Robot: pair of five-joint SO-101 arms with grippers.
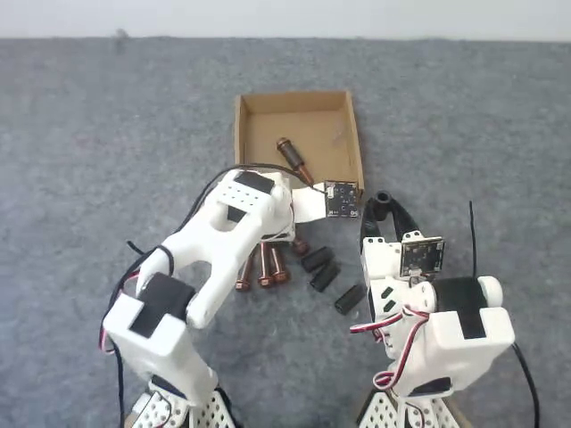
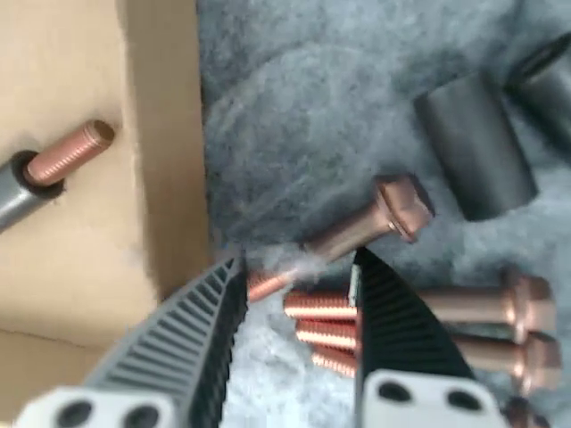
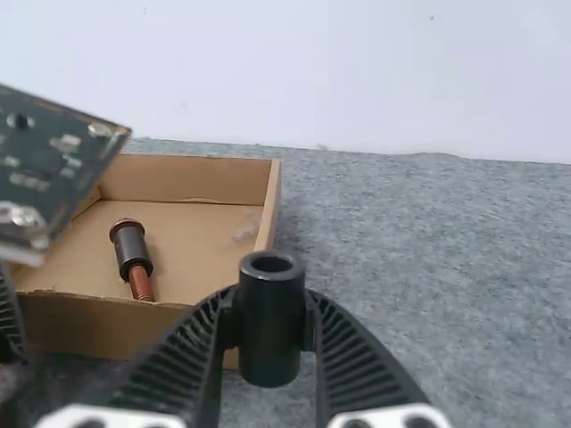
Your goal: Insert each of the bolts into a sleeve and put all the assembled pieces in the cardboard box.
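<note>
Bolts (image 2: 464,305) lie partly hidden behind half-open left fingers (image 2: 393,321); right fingers (image 3: 352,357) clamp a sleeve (image 3: 270,316).

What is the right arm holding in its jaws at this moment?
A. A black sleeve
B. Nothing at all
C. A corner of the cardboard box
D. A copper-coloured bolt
A: in the right wrist view a black sleeve sits clamped between the jaws, pressed on both sides, its open end in sight.
</note>
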